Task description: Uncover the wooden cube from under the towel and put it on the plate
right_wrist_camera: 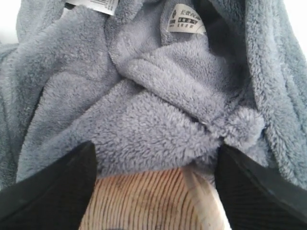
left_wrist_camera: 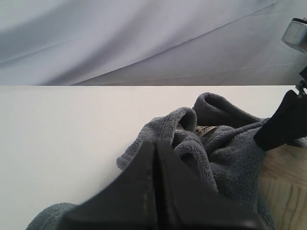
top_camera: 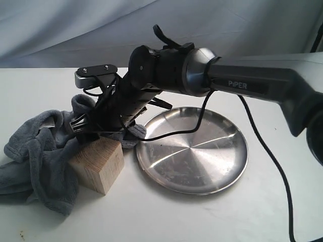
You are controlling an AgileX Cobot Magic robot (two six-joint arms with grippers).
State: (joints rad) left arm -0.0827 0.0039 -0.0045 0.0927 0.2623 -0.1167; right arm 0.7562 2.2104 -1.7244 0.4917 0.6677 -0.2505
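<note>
Soft, even light with faint shadows; streaky glare on the plate [top_camera: 202,156]; left claw [left_wrist_camera: 154,143] blurred.

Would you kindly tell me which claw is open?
The right claw, its black fingers spread either side of the pale wooden cube; the left claw is shut beside the fluffy grey towel.

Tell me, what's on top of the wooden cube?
The right hand straddles the wooden cube, fingers on either side. The grey towel bunches over its back edge, so the cube's far part is covered.
</note>
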